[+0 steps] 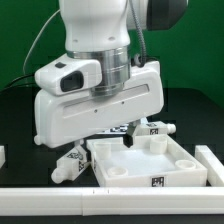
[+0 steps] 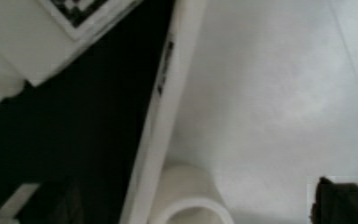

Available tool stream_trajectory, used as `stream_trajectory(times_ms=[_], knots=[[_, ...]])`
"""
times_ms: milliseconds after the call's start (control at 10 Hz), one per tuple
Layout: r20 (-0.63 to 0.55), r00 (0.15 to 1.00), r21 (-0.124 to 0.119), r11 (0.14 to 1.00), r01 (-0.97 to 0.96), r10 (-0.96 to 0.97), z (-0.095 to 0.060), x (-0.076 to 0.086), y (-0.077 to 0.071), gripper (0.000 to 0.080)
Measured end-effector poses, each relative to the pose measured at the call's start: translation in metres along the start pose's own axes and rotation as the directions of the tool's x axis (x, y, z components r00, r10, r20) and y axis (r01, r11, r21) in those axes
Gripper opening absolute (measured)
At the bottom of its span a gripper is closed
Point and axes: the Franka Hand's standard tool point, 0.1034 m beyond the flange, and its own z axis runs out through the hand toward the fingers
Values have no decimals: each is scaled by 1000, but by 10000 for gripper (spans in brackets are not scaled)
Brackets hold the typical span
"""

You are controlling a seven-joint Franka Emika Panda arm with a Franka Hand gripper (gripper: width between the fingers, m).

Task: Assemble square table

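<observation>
One dark fingertip (image 2: 345,200) clear at the wrist view's edge, the other lost against black; gripper (image 2: 179,203) jaws wide apart over the raised rim and a round corner socket (image 2: 197,208) of the table panel (image 1: 140,160), nothing clamped. Black-and-white tags on the panel's front wall (image 1: 157,181), on a leg (image 1: 70,166) lying just beside the panel's corner on the exterior view's left, and on a leg and a flat sheet behind (image 1: 152,128): patterns only, too small to read. Panel flat on the black table (image 1: 20,120), near the front border strip (image 1: 60,200) and the side strip (image 1: 210,165) on the exterior view's right, open tabletop on the exterior view's left.
</observation>
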Motion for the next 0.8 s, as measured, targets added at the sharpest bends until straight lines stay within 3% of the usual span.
stream_trajectory(times_ms=[300, 500, 600, 700, 800], knots=[[-55, 998, -47, 999, -9, 7, 27, 3, -7, 648], [-49, 999, -43, 999, -11, 9, 27, 2, -6, 397], [-48, 999, -45, 999, -13, 11, 27, 0, -5, 397], [-46, 999, -48, 999, -18, 16, 27, -2, -1, 185], [-45, 999, -50, 998, -24, 22, 27, -3, 1, 69]])
